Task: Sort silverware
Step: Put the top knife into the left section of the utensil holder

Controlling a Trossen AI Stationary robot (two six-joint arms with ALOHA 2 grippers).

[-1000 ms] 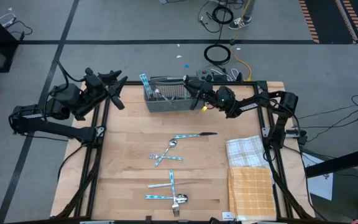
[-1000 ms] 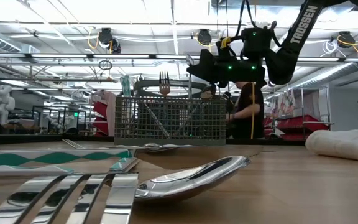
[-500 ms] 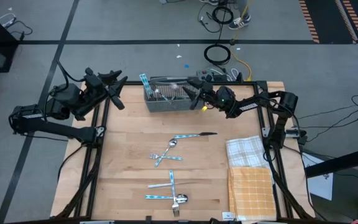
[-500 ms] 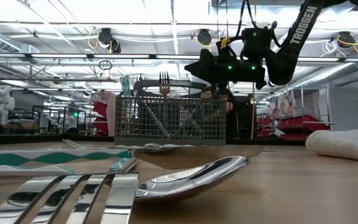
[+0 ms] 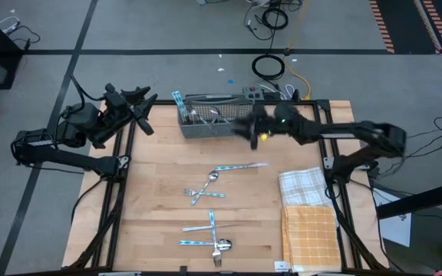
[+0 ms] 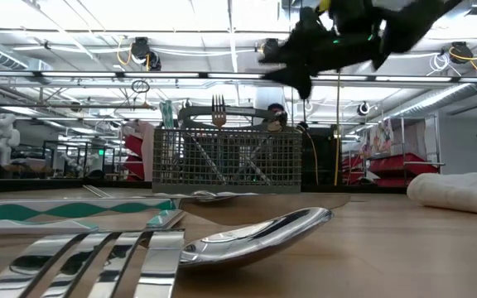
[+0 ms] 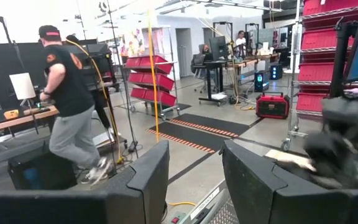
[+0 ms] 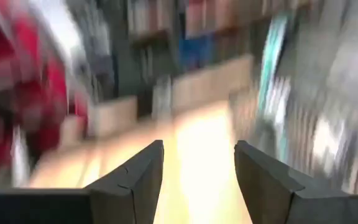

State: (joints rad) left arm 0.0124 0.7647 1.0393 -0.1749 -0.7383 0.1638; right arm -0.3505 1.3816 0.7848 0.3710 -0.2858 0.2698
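Silverware (image 5: pixel 209 184) lies scattered on the table (image 5: pixel 159 222), more standing in the mesh basket (image 5: pixel 206 123). Right gripper (image 5: pixel 249 129), fingers spread and seemingly empty, hangs blurred beside the basket. Left gripper (image 5: pixel 140 103), fingers apart, waits off the table's far left corner.

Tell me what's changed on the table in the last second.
The right gripper has swung away from the right end of the grey mesh basket, out over the table and higher in the low view; its fingers are open with nothing between them. The left gripper stays parked at the table's left edge, open. The silverware on the table has not moved, but the right gripper has let go of a piece in the basket.
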